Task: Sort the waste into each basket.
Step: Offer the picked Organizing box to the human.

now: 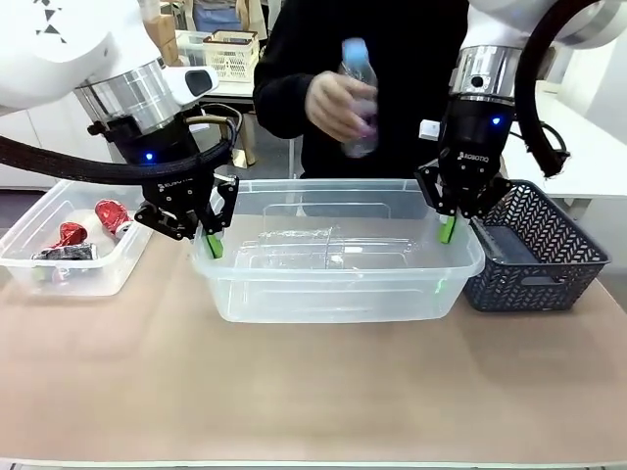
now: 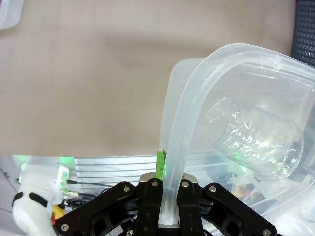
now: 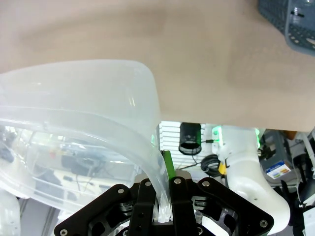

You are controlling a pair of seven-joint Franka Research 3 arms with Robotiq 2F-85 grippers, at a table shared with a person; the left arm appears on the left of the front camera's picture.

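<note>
My left pincer (image 1: 212,235) is clamped on the left rim of the large clear tub (image 1: 338,284); my right pincer (image 1: 449,223) is clamped on its right rim. Clear bottles (image 1: 323,247) lie inside it. A person's hand (image 1: 338,106) holds another bottle (image 1: 359,96) above. Red foil pieces (image 1: 110,215) sit in the smaller tub (image 1: 83,274) at left.

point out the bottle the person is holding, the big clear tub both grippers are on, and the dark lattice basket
bottle (image 1: 359,98): front view, on its clear body above the person's fingers.
big clear tub (image 1: 323,294): front view, on its near wall.
dark lattice basket (image 1: 534,284): front view, on its near lattice wall.
</note>
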